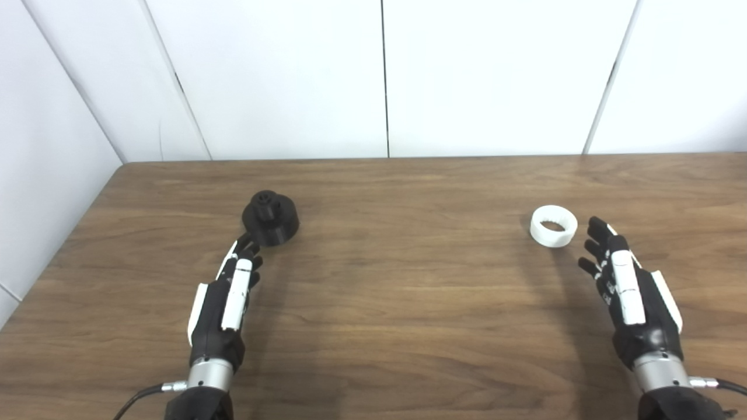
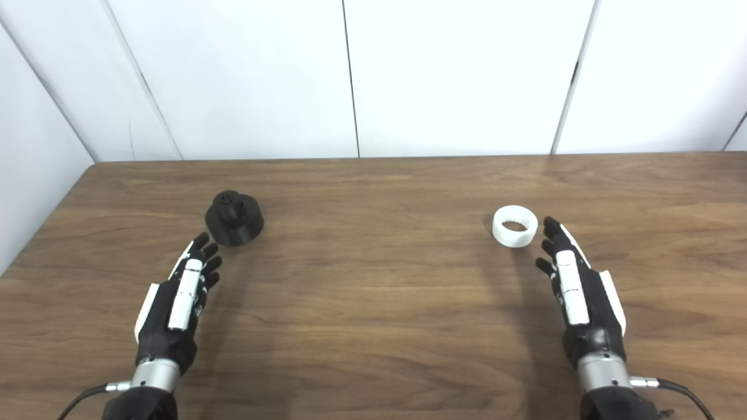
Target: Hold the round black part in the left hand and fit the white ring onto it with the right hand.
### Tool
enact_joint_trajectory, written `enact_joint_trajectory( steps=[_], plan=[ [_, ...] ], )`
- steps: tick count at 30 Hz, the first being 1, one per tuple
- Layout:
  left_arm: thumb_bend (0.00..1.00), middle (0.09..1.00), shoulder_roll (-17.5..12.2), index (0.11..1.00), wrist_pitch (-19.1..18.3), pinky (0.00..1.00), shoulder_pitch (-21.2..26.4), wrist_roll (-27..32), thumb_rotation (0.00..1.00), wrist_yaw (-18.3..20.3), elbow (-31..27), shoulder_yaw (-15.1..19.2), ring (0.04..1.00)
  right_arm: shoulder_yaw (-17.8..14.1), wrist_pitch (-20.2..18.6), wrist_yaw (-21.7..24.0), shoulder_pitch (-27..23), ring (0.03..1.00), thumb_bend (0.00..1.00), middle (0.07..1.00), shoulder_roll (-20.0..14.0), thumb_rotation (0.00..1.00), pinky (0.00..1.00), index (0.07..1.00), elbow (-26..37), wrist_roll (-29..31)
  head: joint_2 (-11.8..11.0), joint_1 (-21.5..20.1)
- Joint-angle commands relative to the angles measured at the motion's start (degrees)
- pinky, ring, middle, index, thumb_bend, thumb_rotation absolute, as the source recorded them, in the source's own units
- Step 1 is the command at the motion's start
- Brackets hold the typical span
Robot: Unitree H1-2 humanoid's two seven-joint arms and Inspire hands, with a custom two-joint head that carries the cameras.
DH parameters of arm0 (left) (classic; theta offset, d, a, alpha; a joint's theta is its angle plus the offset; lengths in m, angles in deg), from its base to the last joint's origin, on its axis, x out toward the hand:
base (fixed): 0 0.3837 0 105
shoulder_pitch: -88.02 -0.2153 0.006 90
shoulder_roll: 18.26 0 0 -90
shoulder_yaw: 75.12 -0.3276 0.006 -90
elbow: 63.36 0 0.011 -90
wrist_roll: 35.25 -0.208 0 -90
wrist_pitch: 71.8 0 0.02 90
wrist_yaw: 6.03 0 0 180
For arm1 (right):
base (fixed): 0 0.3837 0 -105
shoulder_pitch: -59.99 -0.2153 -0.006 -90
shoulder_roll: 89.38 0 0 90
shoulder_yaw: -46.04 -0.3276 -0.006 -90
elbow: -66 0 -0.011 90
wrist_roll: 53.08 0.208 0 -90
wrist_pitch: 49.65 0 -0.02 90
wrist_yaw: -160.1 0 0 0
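Observation:
The round black part (image 1: 270,218) sits on the wooden table (image 1: 397,280) at the left, a wide disc with a small hub on top. Just below it is my left hand (image 1: 230,297), open, its fingertips close to the part's near edge and holding nothing. The white ring (image 1: 554,226) lies flat on the table at the right. My right hand (image 1: 627,289) is open beside and slightly nearer than the ring, fingertips a short gap from its right side. Both hands are edge-on with fingers extended.
White wall panels (image 1: 379,76) rise behind the table's far edge. The table's left edge (image 1: 64,245) runs diagonally near the black part. Bare wood lies between the two hands. Cables trail from both wrists at the bottom of the picture.

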Motion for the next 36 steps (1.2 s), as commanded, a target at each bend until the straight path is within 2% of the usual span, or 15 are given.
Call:
enact_joint_trajectory(
  steps=[1,8,10,12,15,16,17,18,21,25,27,29,32,36],
  plan=[
    [0.38,0.958,-0.5,0.961,2.0,0.97,1.5,0.2,0.86,-0.2,-1.9,0.2,0.950,0.0,2.3,0.3,-1.9,0.949,0.57,0.950,-0.4,0.98,0.90,0.923,0.5,0.6,0.0,0.0],
    [0.38,0.950,-1.0,0.949,1.9,0.94,1.4,-0.6,0.84,-0.1,-2.1,-0.1,0.934,0.1,1.9,0.2,-1.7,0.948,0.57,0.952,-0.5,0.97,0.90,0.923,1.0,0.4,0.2,0.1],
    [0.39,0.950,-1.3,0.947,2.0,0.93,1.4,-0.8,0.80,0.1,-2.1,-0.3,0.933,0.1,1.7,0.2,-1.7,0.946,0.57,0.950,-0.5,0.96,0.90,0.921,1.2,0.6,0.2,0.1],
    [0.39,0.954,-1.6,0.950,2.1,0.93,1.4,-0.4,0.74,0.5,-2.0,-0.2,0.939,0.0,1.6,0.3,-1.7,0.950,0.57,0.952,-0.4,0.96,0.91,0.921,1.2,0.9,0.2,0.2],
    [0.45,0.956,-3.3,0.956,2.3,0.93,1.4,-2.9,0.59,0.7,-1.7,-1.1,0.936,0.3,1.7,0.4,-1.7,0.951,0.57,0.953,-0.4,0.96,0.91,0.922,1.1,0.7,0.2,0.3],
    [0.47,0.954,-4.3,0.954,2.9,0.93,1.5,-6.0,0.56,0.0,-1.6,-1.9,0.933,0.3,1.7,0.4,-1.7,0.951,0.57,0.953,-0.5,0.96,0.91,0.923,1.1,0.6,0.2,0.3],
    [0.51,0.931,-4.9,0.941,3.3,0.88,1.5,-8.3,0.47,-0.5,-1.5,-2.5,0.901,0.4,1.8,0.4,-1.7,0.952,0.57,0.953,-0.5,0.96,0.90,0.922,1.1,0.5,0.1,0.3],
    [0.52,0.924,-5.6,0.937,3.2,0.87,1.6,-10.4,0.44,-0.9,-1.6,-3.0,0.891,0.5,1.7,0.4,-1.7,0.952,0.57,0.953,-0.6,0.96,0.90,0.922,1.0,0.3,0.1,0.3],
    [0.60,0.935,-7.6,0.944,-0.6,0.89,2.5,-13.4,0.37,-0.2,-3.2,-3.5,0.898,0.4,1.5,0.2,-1.7,0.955,0.57,0.952,-0.6,0.97,0.90,0.923,0.9,0.3,0.1,0.3],
    [0.69,0.990,-10.4,0.988,-5.1,0.93,4.6,-14.5,0.38,2.3,-4.7,-3.2,0.954,0.4,1.4,0.2,-1.9,0.957,0.56,0.954,-0.6,0.98,0.91,0.925,0.6,0.2,-0.3,0.6],
    [0.74,0.996,-12.3,0.997,-5.4,0.91,5.7,-18.3,0.40,5.7,-4.8,-3.0,0.963,0.4,1.7,0.2,-1.9,0.959,0.57,0.955,-0.8,0.98,0.91,0.925,0.3,0.2,-0.4,0.8],
    [0.79,0.983,-13.4,1.000,-5.5,0.86,6.8,-22.3,0.34,8.8,-5.0,-2.3,0.943,0.3,1.8,0.3,-1.9,0.961,0.57,0.956,-0.9,0.98,0.92,0.926,0.0,0.2,-0.5,1.1],
    [0.81,0.985,-14.0,0.992,-5.5,0.87,8.1,-25.9,0.27,11.8,-4.9,-1.5,0.960,0.3,1.9,0.3,-2.0,0.961,0.56,0.956,-1.0,0.99,0.93,0.928,-0.4,0.3,-0.9,1.6],
    [0.78,0.994,-16.2,0.987,-5.5,0.85,10.3,-30.8,0.25,16.9,-4.3,-1.0,0.967,0.3,3.1,0.8,-2.3,0.962,0.55,0.958,-1.4,0.99,0.94,0.933,-1.7,0.8,-1.3,2.0]
  ],
)
